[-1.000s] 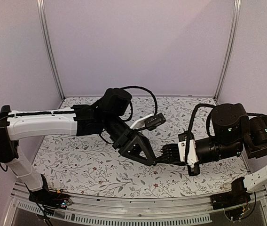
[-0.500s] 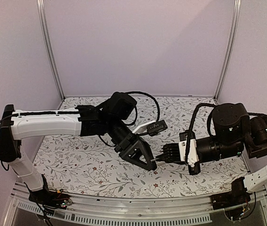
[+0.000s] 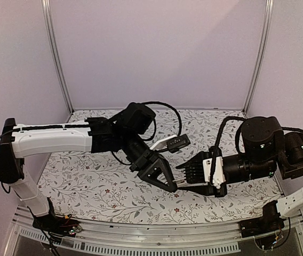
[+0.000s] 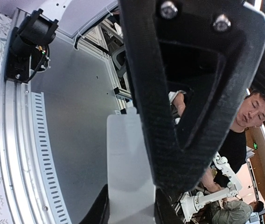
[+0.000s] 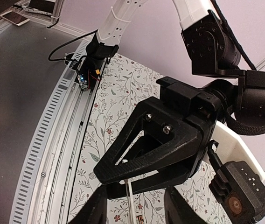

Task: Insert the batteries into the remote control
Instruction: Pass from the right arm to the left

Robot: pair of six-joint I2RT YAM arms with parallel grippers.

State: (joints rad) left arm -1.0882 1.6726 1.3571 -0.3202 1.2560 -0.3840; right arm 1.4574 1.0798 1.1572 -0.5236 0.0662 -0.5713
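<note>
Evidently light, stiff and slick, the thin white slab (image 4: 130, 163), edge-pinched in the left tool (image 4: 131, 200), suits a side grip; the right tool (image 5: 135, 203) gapes empty.

Two arms are counted: left arm (image 3: 50, 140), right arm (image 3: 258, 154). Two grippers are noted: left gripper (image 3: 170, 185), right gripper (image 3: 181, 176). One thin white plate (image 4: 128, 172) is recorded. One floral tabletop (image 3: 87, 186) is seen. Two metal posts (image 3: 55, 53) are logged at its far corners, one per corner.
</note>
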